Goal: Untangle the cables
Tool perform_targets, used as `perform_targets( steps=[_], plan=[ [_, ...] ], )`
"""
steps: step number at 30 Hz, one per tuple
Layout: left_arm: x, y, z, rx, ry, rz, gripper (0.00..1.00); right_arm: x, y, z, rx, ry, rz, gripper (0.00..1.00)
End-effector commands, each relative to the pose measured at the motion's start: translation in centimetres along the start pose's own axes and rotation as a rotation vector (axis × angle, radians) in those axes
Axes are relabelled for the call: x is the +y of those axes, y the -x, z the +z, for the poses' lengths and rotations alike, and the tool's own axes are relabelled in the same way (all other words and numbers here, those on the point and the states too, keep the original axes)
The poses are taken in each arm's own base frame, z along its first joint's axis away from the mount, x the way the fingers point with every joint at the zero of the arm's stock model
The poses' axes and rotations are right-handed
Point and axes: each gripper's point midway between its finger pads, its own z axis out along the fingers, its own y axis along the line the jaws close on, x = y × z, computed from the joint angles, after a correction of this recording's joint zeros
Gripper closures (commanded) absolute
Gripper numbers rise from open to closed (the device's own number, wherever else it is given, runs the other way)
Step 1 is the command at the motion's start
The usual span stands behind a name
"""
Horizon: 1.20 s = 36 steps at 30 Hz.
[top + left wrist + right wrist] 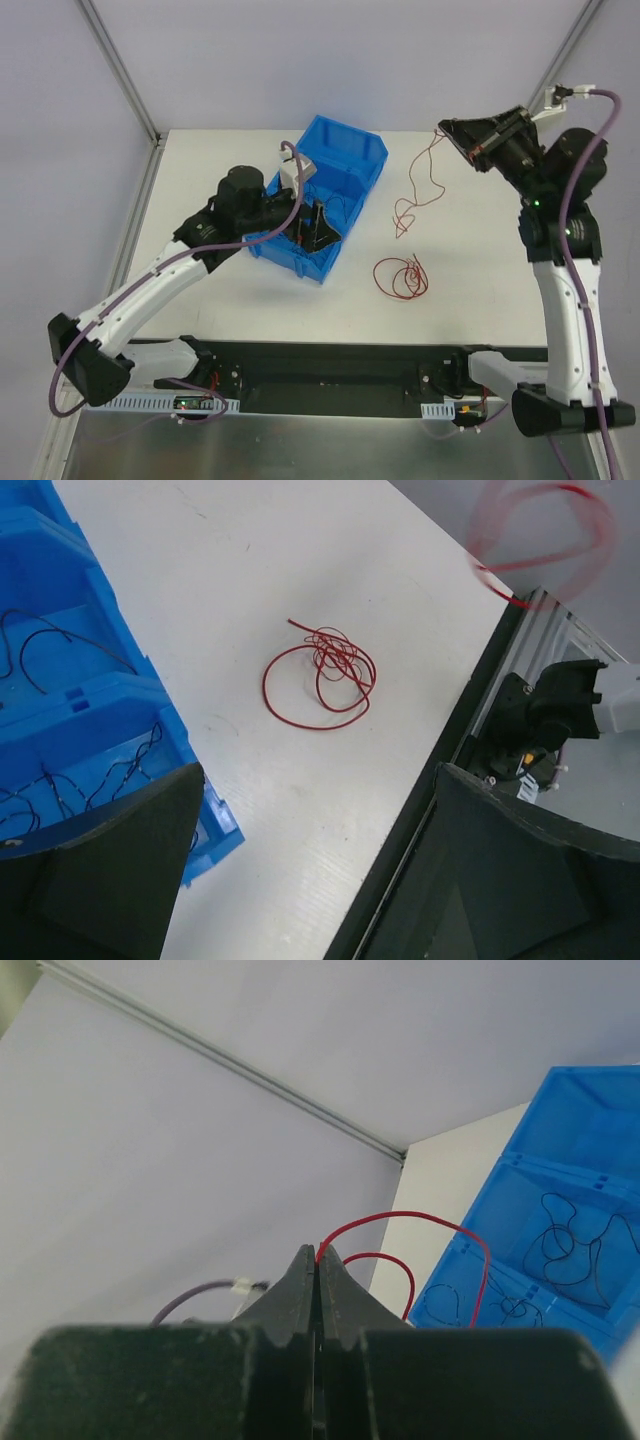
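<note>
- Red strand (413,190): pinched in my right jaws, which are pressed together and held high so it hangs clear of the other wires.
- Red coil (400,277): lies loose on the surface (220,150), apart from the strand.
- Black wires (50,640): lie in the blue bin (350,155).
- Left jaws: spread and empty, above the bin, probably ready for a pick.

Bare table (490,250) lies open right of the coiled red cable (400,277) and between it and the blue bin (345,160), while the bin's walls, the left arm (160,280) reaching over its near side and the dangling red cable (404,212) pinched in the right fingers (295,1295) bar the middle.
</note>
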Motion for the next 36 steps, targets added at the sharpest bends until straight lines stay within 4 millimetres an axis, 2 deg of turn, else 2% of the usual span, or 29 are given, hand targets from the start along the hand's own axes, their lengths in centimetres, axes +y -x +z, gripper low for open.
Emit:
perform_targets(
  steps=[1,7,10,13,14,15,17,19,21,22,26,30,33,36],
  plan=[
    [-0.7,0.5,-4.1,-0.068,0.078,0.023,0.01,-2.8,0.7,5.0,-0.006,-0.005,-0.023,0.99],
    [-0.6,-1.5,-6.7,-0.061,0.149,-0.05,0.01,-7.5,1.3,12.3,0.024,-0.052,-0.008,1.0],
    [-0.5,-1.7,-8.3,-0.086,0.183,-0.049,0.01,-10.3,0.6,16.3,0.062,-0.087,0.035,1.0],
    [-0.1,-1.5,-9.7,-0.108,0.238,-0.03,0.01,-11.7,0.2,20.5,0.079,-0.062,0.088,1.0],
    [-0.1,-1.4,-10.2,-0.116,0.252,-0.019,0.01,-11.1,0.4,21.7,0.08,-0.041,0.097,1.0],
    [0.2,-1.3,-10.5,-0.124,0.274,-0.014,0.01,-11.4,0.4,23.1,0.086,-0.034,0.115,1.0],
    [0.6,-0.9,-11.1,-0.133,0.308,0.002,0.01,-11.6,-0.1,25.5,0.107,-0.016,0.123,1.0],
    [0.8,-0.6,-11.4,-0.137,0.33,0.016,0.01,-12.6,-1.1,27.7,0.127,-0.021,0.13,1.0],
    [1.0,-0.3,-11.5,-0.135,0.345,0.03,0.01,-14.8,-2.8,29.7,0.149,-0.044,0.147,1.0],
    [1.2,-0.3,-11.4,-0.127,0.353,0.031,0.01,-15.4,-3.3,30.4,0.151,-0.045,0.15,1.0],
    [1.4,0.2,-11.3,-0.117,0.364,0.036,0.01,-19.4,-7.4,32.4,0.196,-0.109,0.142,0.98],
    [1.4,0.4,-11.4,-0.118,0.368,0.031,0.01,-23.7,-10.8,33.0,0.226,-0.222,0.096,0.9],
    [1.3,0.5,-11.5,-0.122,0.372,0.03,0.01,-26.2,-12.4,32.9,0.26,-0.307,0.083,0.73],
    [1.3,0.7,-11.4,-0.121,0.371,0.036,0.01,-25.6,-13.3,32.3,0.32,-0.328,0.035,0.55]
  ],
)
